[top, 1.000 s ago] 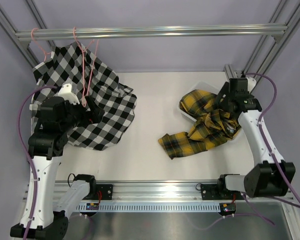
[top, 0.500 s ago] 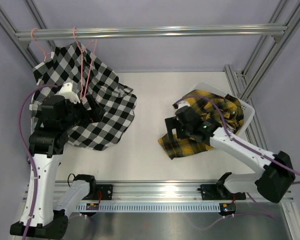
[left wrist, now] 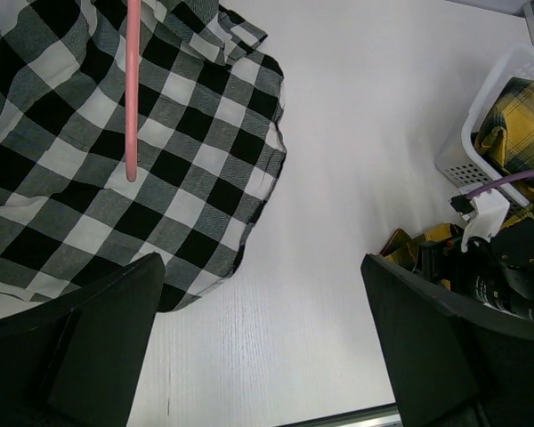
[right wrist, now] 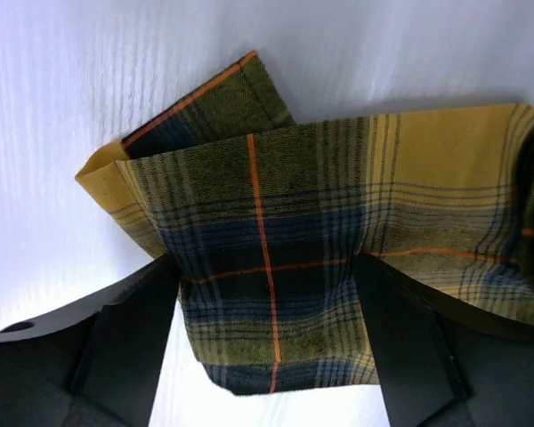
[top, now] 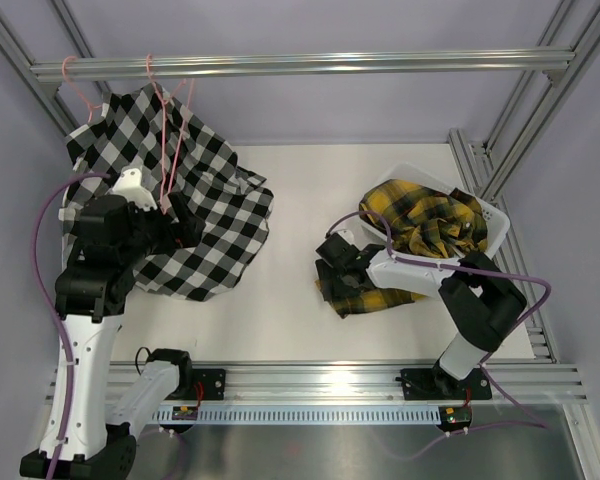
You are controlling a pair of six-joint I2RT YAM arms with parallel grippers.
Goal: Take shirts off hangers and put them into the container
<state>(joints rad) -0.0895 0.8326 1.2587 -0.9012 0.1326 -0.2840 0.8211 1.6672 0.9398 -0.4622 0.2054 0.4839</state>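
The black-and-white shirt [top: 195, 215] hangs off pink hangers [top: 172, 130] on the rail and spills onto the table. My left gripper [top: 175, 215] hovers beside it, open and empty [left wrist: 262, 262], with a pink hanger wire [left wrist: 132, 89] and the shirt [left wrist: 116, 169] ahead of it. The yellow-and-black shirt [top: 425, 215] lies bunched in the white container [top: 412, 170]. Its sleeve [top: 372, 295] trails out over the table. My right gripper [top: 332, 262] is low over that sleeve [right wrist: 276, 267], its jaws wide on either side of the cloth [right wrist: 265, 262].
A grey aluminium rail [top: 300, 65] crosses the back, with frame posts at the right [top: 520, 110]. A second pink hanger [top: 80, 88] hooks on at the rail's left end. The right arm's body [left wrist: 503, 280] shows in the left wrist view.
My right arm swung from the container leftwards and down onto the trailing sleeve. The yellow shirt's bulk now sits in the container. The left arm has hardly moved.
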